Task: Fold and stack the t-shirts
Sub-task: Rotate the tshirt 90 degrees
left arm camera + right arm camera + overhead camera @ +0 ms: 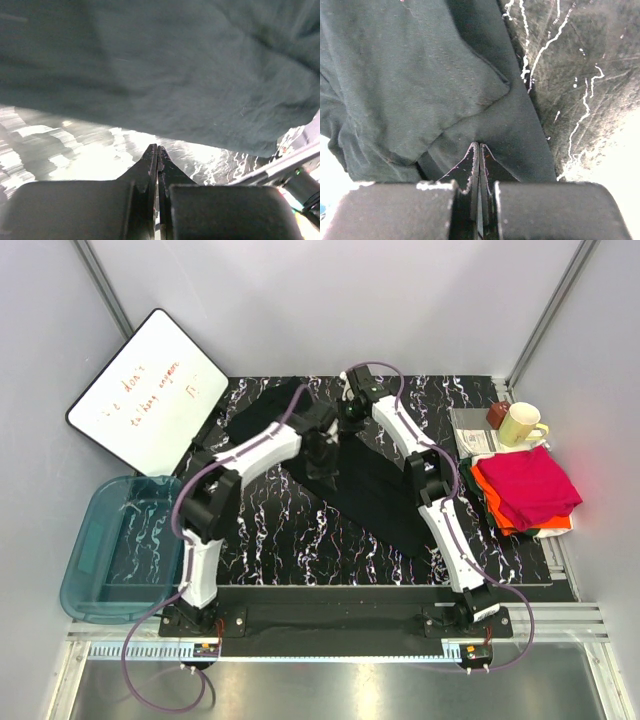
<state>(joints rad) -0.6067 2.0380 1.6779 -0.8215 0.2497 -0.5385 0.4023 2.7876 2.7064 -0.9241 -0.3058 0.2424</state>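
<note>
**The black t-shirt (390,502) is soft, light and limp, and lies slantwise across the table (285,540).**

Its far end is bunched up near both arms. The folded pink t-shirt (528,483) sits on the orange piece (497,514) at the right edge. The right gripper (479,146) is closed tight, its tips on or just over the black cloth. The left gripper (158,150) is also pressed closed with nothing visibly between its tips — the cloth hangs just beyond. I'd expect it to sag and slide, so hem or shoulder corners look like the best hold.
</note>
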